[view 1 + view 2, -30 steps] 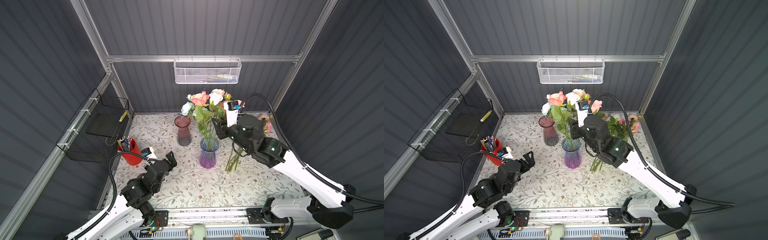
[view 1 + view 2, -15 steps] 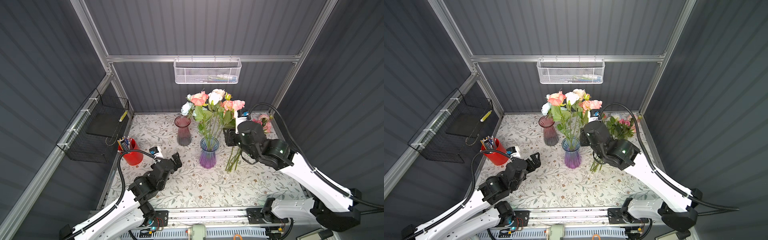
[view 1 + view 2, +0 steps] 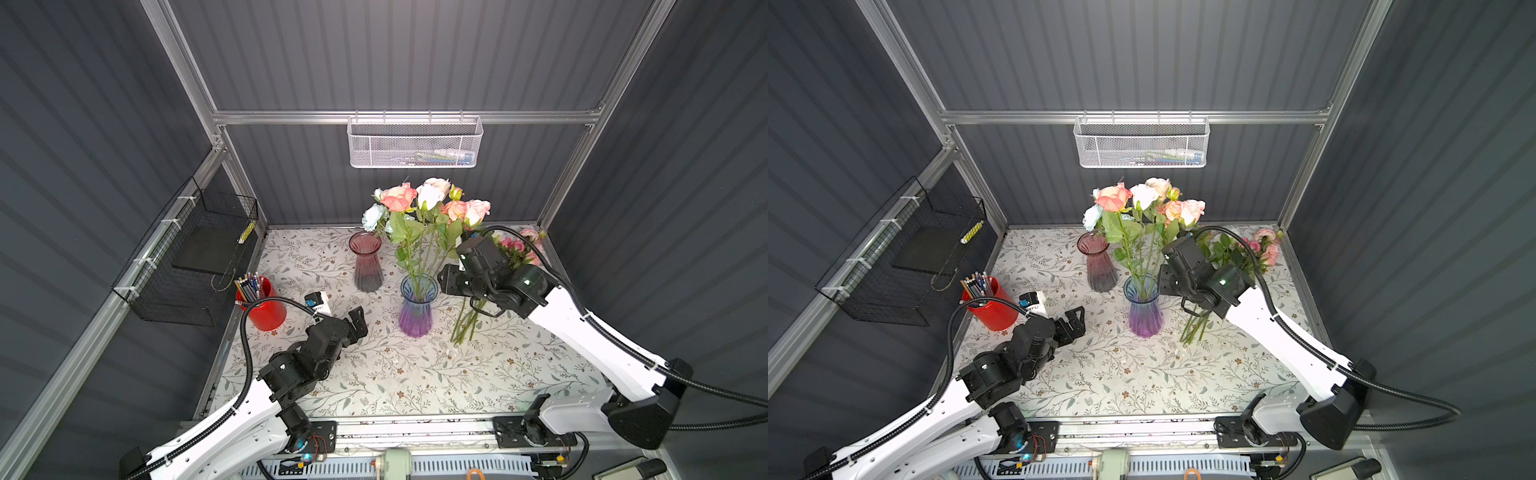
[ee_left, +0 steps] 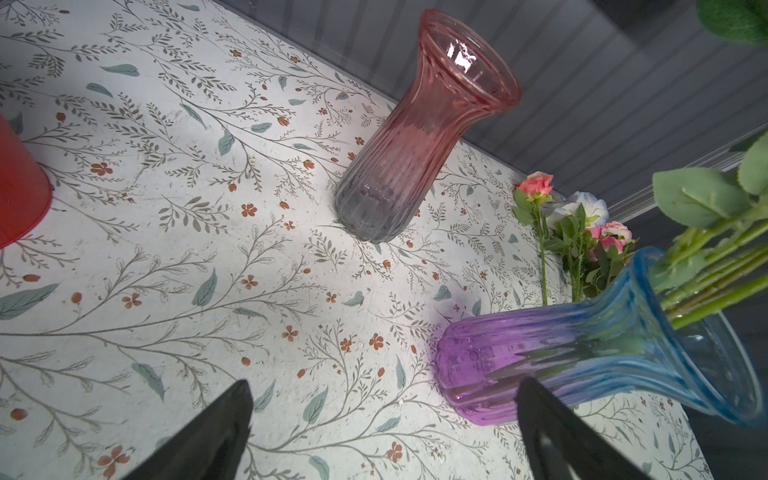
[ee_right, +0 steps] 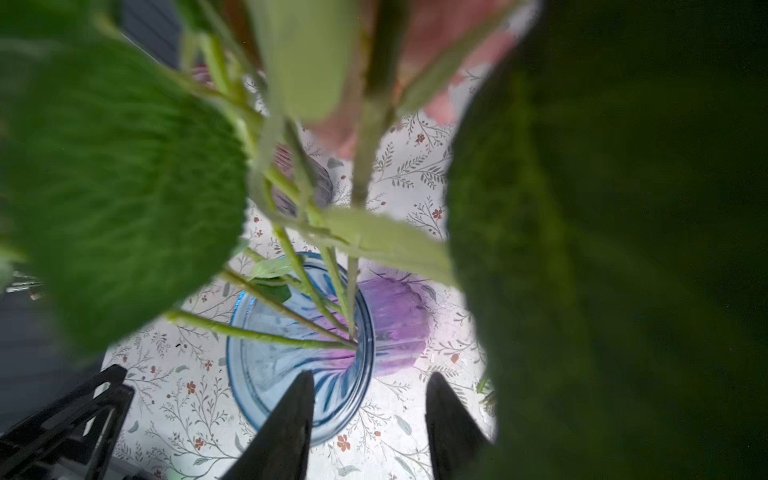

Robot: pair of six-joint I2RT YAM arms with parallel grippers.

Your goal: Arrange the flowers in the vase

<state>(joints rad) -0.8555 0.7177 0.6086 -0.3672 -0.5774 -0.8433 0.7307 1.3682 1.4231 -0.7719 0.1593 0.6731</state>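
Observation:
The blue-and-purple glass vase point(image 3: 417, 309) point(image 3: 1144, 311) point(image 4: 582, 361) point(image 5: 299, 357) stands mid-table and holds several flowers point(image 3: 419, 208) point(image 3: 1142, 203) with coral, white, pink and pale blue heads. More flowers point(image 3: 517, 249) point(image 3: 1260, 247) point(image 4: 577, 232) lie at the back right, their stems point(image 3: 465, 328) pointing forward. My right gripper point(image 3: 449, 282) point(image 3: 1167, 282) point(image 5: 370, 376) hangs open just right of the vase's rim, nothing between its fingers; leaves blur much of its wrist view. Front-left of the vase, my left gripper point(image 3: 358, 321) point(image 3: 1074, 321) point(image 4: 385, 382) is wide open and empty, low over the cloth.
An empty pink-and-grey vase point(image 3: 366, 264) point(image 3: 1098, 266) point(image 4: 419, 137) stands behind and left of the blue one. A red cup of pencils point(image 3: 262, 309) point(image 3: 990, 305) sits at the left edge. A black wire basket point(image 3: 195, 257) hangs on the left wall, a white mesh basket point(image 3: 415, 143) on the back wall.
My right gripper has dropped from among the flower heads to beside the vase's rim, uncovering two pink heads in the bunch. My left gripper has edged forward toward the blue vase.

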